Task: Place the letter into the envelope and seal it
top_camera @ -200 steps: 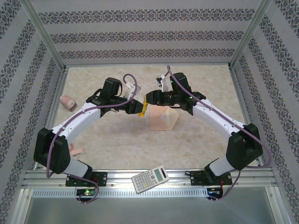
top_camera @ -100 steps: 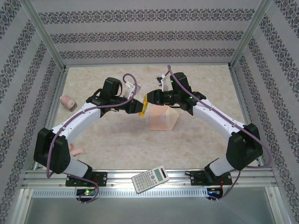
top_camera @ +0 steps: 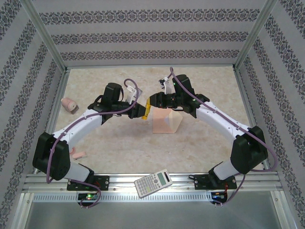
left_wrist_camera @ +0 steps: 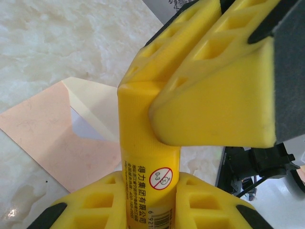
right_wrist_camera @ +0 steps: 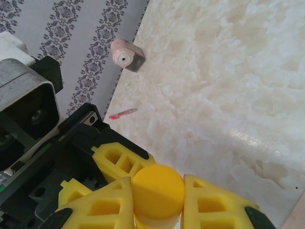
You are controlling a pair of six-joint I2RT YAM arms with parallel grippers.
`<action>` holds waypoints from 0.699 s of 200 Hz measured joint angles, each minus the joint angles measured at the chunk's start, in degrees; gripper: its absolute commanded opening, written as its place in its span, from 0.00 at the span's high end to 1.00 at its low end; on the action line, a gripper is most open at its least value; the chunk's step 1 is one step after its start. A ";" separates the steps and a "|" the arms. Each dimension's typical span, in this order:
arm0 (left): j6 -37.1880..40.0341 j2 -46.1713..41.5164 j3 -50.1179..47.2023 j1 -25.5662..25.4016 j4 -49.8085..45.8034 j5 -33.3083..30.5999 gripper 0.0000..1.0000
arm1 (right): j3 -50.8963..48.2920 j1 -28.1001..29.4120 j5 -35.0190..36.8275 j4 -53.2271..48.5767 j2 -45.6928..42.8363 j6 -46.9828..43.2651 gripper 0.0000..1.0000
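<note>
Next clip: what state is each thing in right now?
left gripper: shut on the glue stick body.
right gripper: shut on its cap.
glue stick: capped, held off the table.
envelope: flat on the table.
calculator: face up on the near rail.

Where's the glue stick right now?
Centre of the left wrist view: the glue stick is gripped by the left gripper and right gripper, above the envelope.
</note>
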 measured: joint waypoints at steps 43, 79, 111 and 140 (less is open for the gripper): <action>-1.14 -0.81 -2.21 0.00 3.69 -0.42 1.00 | 1.53 -0.17 -0.44 -1.44 0.85 0.48 1.00; -1.70 -0.96 -2.95 0.00 5.79 -1.05 1.00 | 3.61 -0.87 -1.70 -2.97 2.23 0.85 1.00; -2.84 -1.88 -4.59 0.02 8.68 -1.46 1.00 | 5.66 -1.49 -3.26 -5.03 3.30 0.85 1.00; -4.26 -2.78 -6.40 0.00 11.06 -2.01 1.00 | 7.28 -1.55 -4.39 -6.54 4.28 0.83 1.00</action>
